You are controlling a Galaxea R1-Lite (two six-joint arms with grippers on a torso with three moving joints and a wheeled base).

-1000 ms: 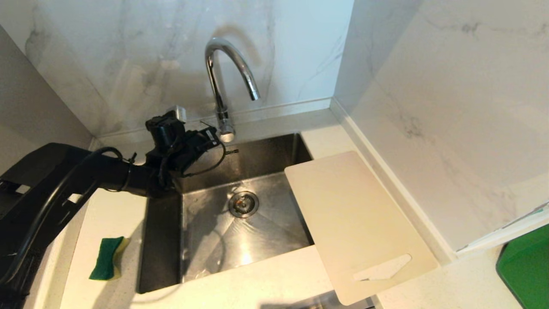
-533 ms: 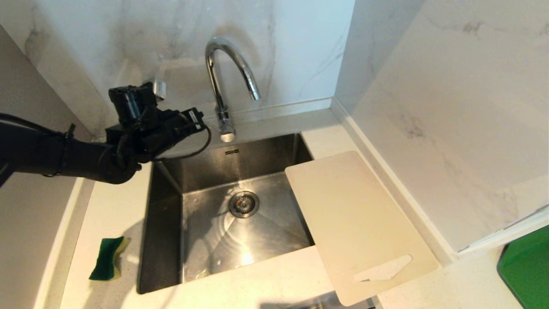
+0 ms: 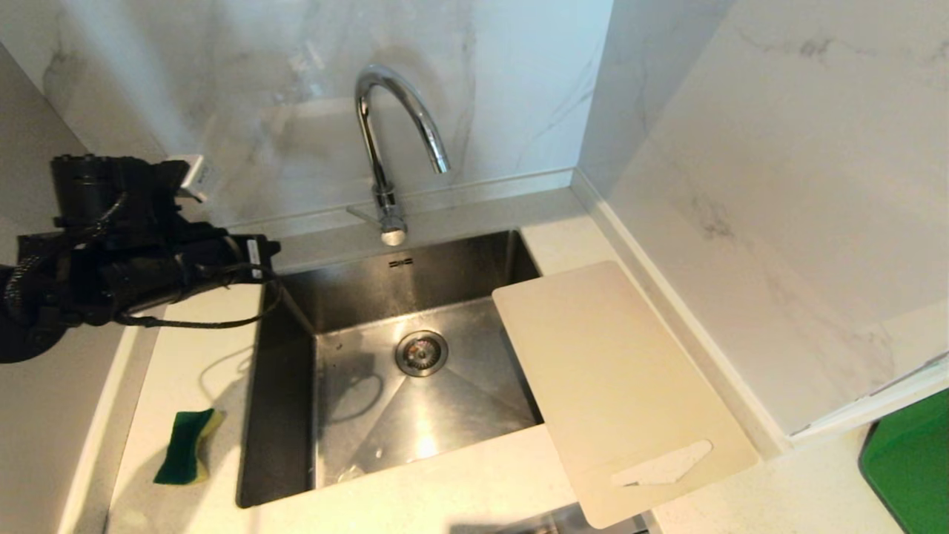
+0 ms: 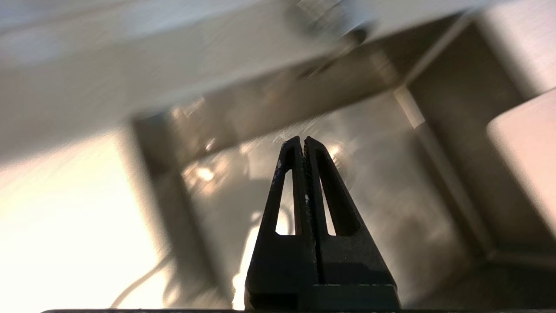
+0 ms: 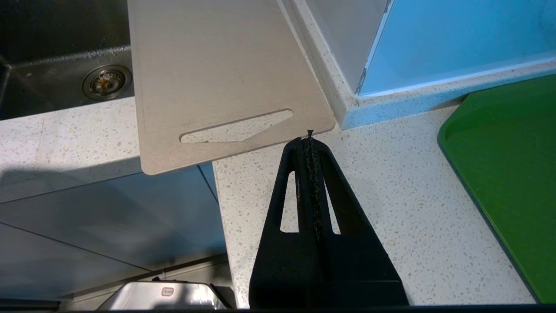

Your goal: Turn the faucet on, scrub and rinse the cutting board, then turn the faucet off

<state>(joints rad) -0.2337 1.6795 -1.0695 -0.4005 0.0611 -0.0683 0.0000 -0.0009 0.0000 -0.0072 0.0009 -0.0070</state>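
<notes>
Left gripper [image 3: 256, 252] has pulled back from the faucet [image 3: 385, 159] to the sink's [image 3: 282, 415] left rim, jaws together and empty.

Nearest, the right gripper [image 5: 309, 138] hangs off the sink's front right, jaws together, tips by the board's [image 3: 615, 386] handle end. That board bridges the sink's right rim; a sponge [image 3: 185, 446] lies left of the sink; the faucet stands behind it, dry.
</notes>
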